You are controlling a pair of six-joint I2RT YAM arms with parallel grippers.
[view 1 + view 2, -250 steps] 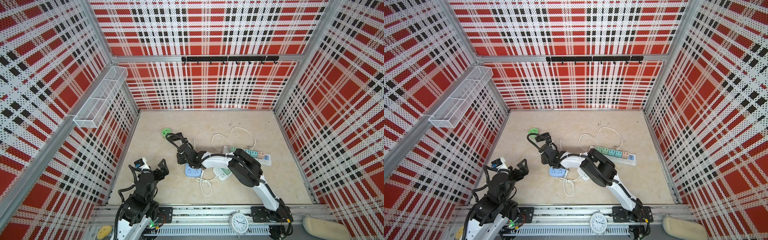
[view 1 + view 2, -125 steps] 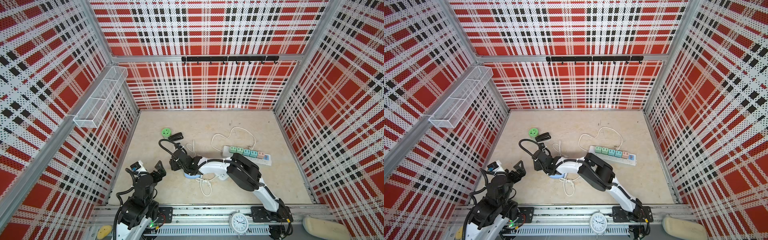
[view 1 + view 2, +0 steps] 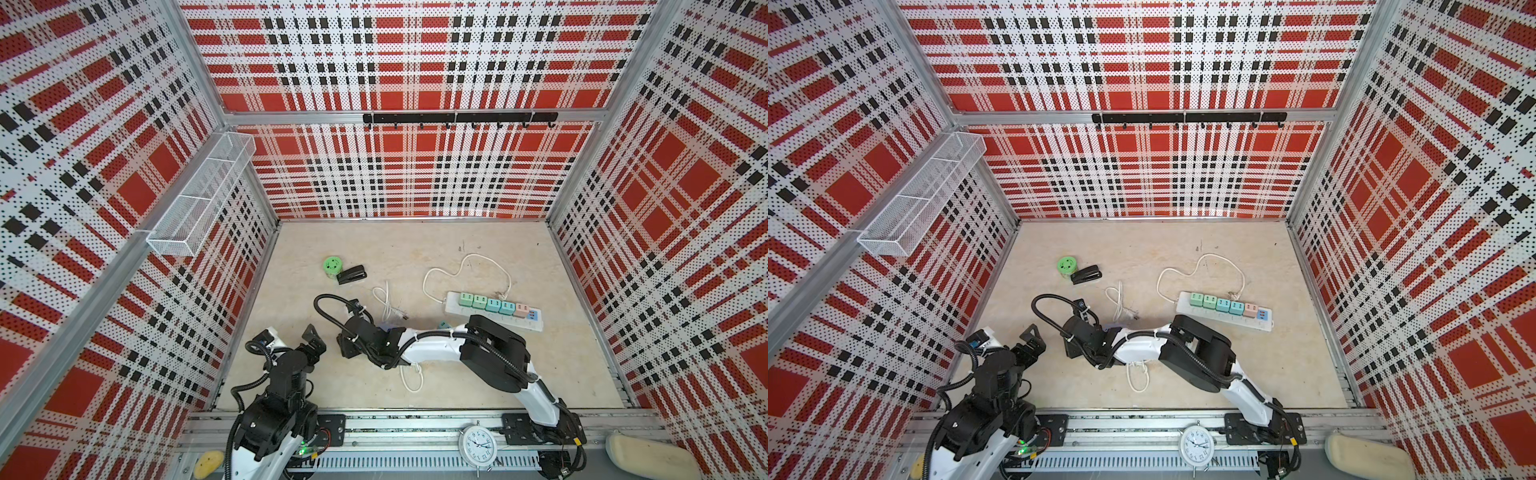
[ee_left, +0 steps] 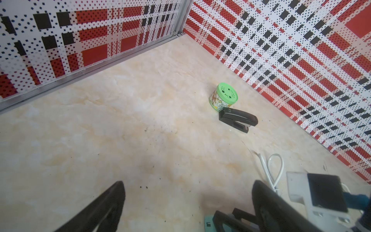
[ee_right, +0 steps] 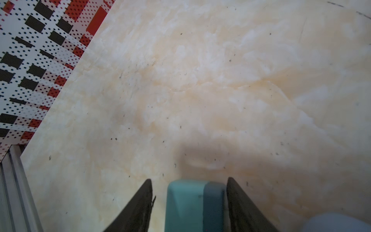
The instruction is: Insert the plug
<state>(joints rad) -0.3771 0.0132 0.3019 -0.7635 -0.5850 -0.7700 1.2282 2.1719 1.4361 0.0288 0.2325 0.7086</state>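
The front rail (image 3: 415, 424) closes the floor's near edge and carries a clock (image 3: 478, 445), well nearer than the power strip (image 3: 494, 309). Plaid walls shut the other 3 sides. The floor between the rail and the power strip, toward the right wall, is bare. So is the stretch beyond the power strip's cable up to the back wall.

The left gripper (image 4: 188, 200) hangs well left of the power strip, close to the left wall. Its fingers are spread wide, with nothing held between them.

The right gripper (image 5: 189, 179) sits low over the floor, left of the power strip and apart from it. It stands partly open around the teal plug (image 5: 192, 204). 1 finger (image 5: 241, 200) lies against the plug's side, and a thin gap shows at the other finger. In both top views the gripper body hides the plug.

A white cord loop (image 3: 411, 376) lies under the right arm, nearer than the power strip. A 2-prong white cord (image 3: 386, 303) lies between the right gripper and the power strip's left end. The power strip carries 6 coloured blocks in a row, and its own white cable (image 3: 465, 266) curls away beyond it.

Farther left of the power strip, a green tin (image 3: 333, 265) and a black stapler (image 3: 351, 274) sit just beside each other. Above the floor, a wire basket (image 3: 199, 199) hangs on the left wall and a hook rail (image 3: 459, 118) on the back wall.
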